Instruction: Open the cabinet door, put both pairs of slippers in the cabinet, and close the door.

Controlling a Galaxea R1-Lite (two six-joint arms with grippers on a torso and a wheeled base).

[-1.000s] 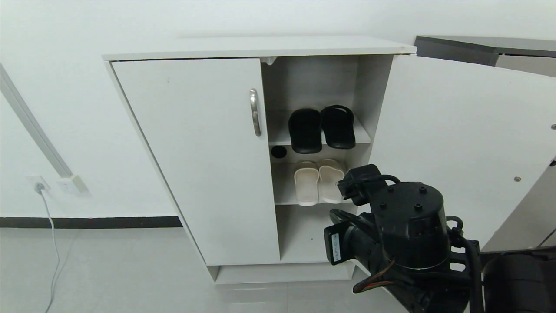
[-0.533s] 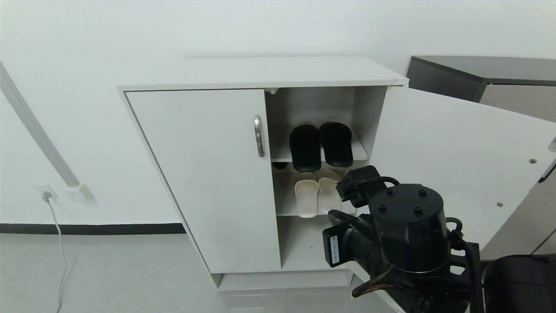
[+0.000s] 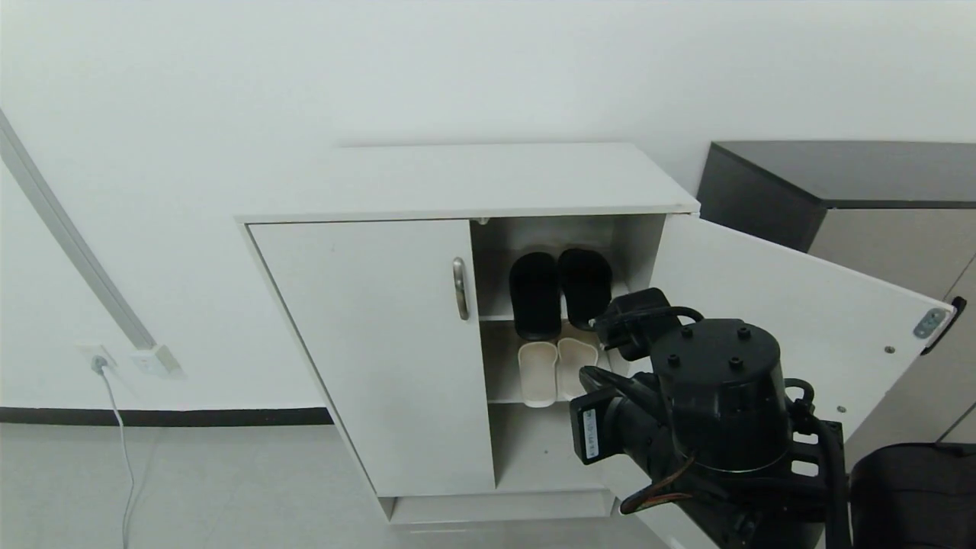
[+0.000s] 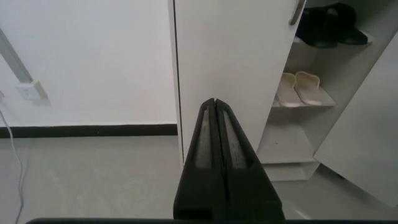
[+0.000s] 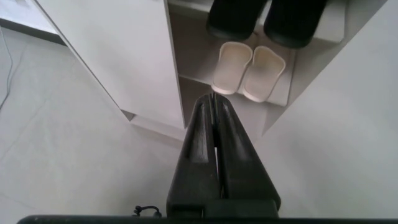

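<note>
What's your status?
Left gripper shut, right gripper shut, both empty. Black slippers above white slippers, in cabinet. Right door open.

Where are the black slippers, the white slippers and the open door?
black slippers (image 3: 534,296): head view, left slipper's top
white slippers (image 3: 538,374): head view, left slipper's footbed
open door (image 3: 823,320): head view, inner face

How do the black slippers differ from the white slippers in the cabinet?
Colour: the black slippers are dark, the white slippers pale. Place: the black slippers sit on the upper shelf, the white slippers on the shelf below. Both pairs lie side by side in the right half of the cabinet, whose door stands open.
</note>
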